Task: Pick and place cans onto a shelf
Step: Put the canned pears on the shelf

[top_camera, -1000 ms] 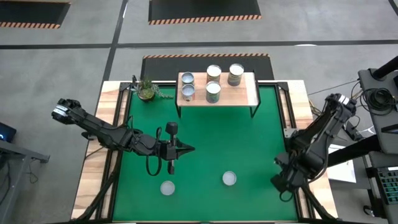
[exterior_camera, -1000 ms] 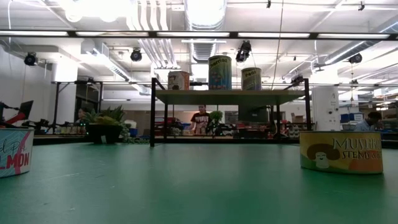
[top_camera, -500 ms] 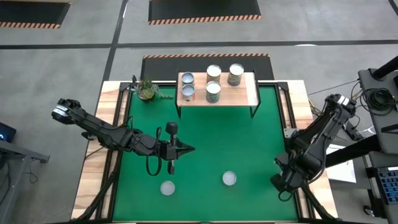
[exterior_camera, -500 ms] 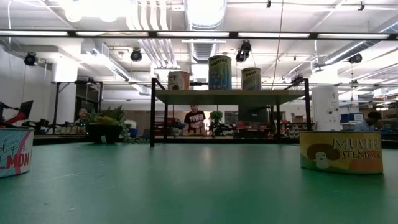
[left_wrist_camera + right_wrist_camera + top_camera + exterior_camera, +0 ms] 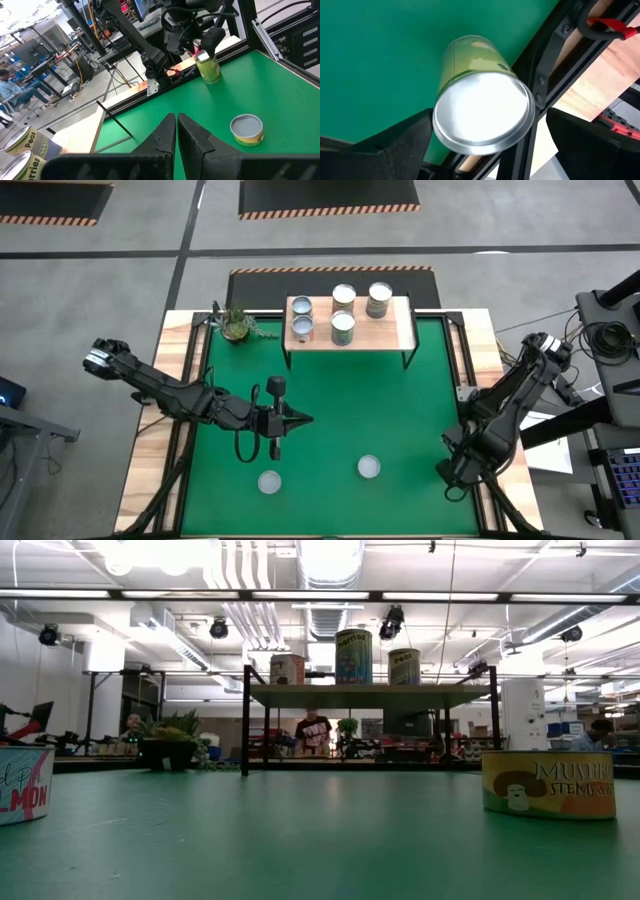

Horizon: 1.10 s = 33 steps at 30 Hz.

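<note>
Right gripper (image 5: 485, 145), fingers spread wide, hangs directly over a green-sided can (image 5: 482, 102) at the green table's (image 5: 400, 410) near right edge, not yet gripping it. Two more cans (image 5: 369, 468) (image 5: 269, 482) stand loose near the front of the table. Left gripper (image 5: 300, 420), fingers pressed together and empty, waits mid-table. Farther back, the shelf (image 5: 400, 332) already carries five cans (image 5: 343, 328), so at least three remain to move
</note>
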Each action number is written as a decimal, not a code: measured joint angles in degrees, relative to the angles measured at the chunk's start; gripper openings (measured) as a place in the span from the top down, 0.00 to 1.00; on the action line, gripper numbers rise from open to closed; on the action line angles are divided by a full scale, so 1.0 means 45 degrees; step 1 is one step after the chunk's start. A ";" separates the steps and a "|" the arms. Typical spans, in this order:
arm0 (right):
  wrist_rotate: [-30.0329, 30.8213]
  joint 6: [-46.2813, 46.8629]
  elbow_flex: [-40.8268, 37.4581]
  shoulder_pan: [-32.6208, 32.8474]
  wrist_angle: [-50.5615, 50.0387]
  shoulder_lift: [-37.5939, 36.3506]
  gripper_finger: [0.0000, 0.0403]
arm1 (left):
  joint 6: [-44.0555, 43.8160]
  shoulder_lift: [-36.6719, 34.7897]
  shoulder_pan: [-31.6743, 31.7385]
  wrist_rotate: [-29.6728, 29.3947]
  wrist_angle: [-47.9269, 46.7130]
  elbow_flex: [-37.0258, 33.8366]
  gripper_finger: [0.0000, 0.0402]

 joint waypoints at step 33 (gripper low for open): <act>0.4234 -1.0262 0.5630 -0.6890 0.0417 0.1253 0.20 | 0.0024 -0.0005 0.0000 0.0005 0.0219 0.0000 1.00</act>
